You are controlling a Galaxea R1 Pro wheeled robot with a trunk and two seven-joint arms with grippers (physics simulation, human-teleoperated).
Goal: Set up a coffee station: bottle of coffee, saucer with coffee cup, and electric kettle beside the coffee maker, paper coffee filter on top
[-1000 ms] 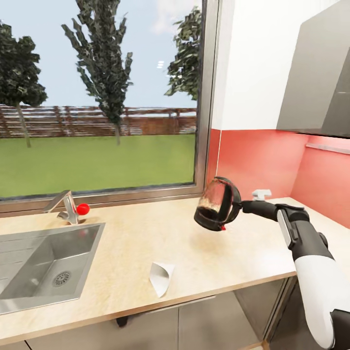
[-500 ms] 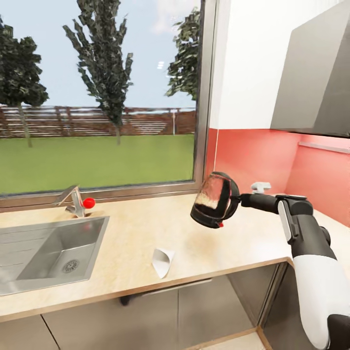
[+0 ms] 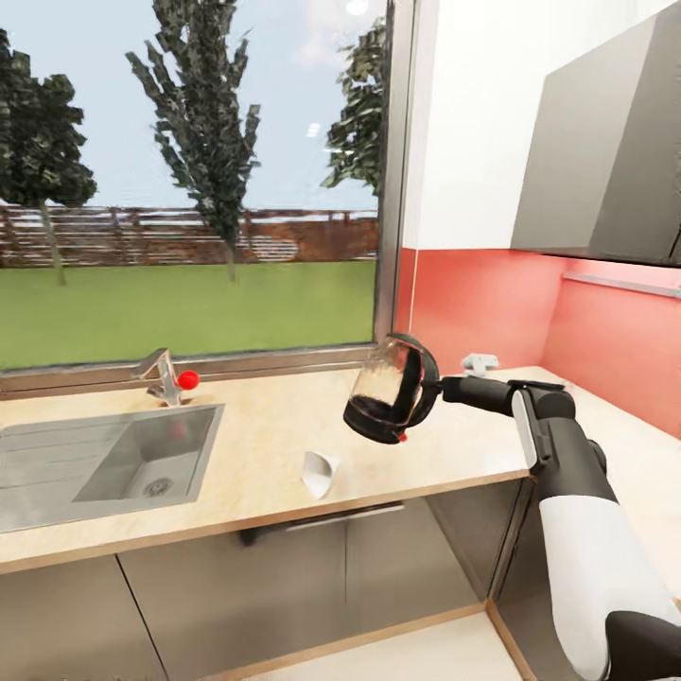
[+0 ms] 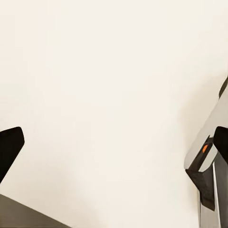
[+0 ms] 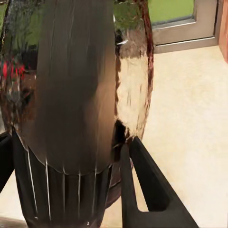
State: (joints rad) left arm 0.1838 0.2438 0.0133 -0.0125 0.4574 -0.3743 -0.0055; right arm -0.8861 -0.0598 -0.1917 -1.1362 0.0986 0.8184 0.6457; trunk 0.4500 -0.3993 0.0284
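- Electric kettle [image 3: 390, 390], a dark see-through glass dome on a black base, hangs tilted above the kitchen countertop [image 3: 255, 454] in our head view, held by its handle in our right gripper [image 3: 437, 386], arm stretched from the right. The paper coffee filter [image 3: 320, 473], a small white cone, lies on the tan wood-grain slab below and to the left of the kettle, near the front edge; the steel sink [image 3: 113, 459] sits well to the kettle's left. We judge the tilt risky: a slipping handle could drop the glass onto the slab, or a low sweep could knock the filter off.
- Left wrist view: our left gripper [image 4: 116, 147] stands apart, dark fingertips [image 4: 10, 142] wide over a pale surface, holding nothing.
- Right wrist view: glossy, reflective glass fills the frame, ribbed black handle below; black fingers [image 5: 142, 183] clamp at the kettle, countertop beyond.
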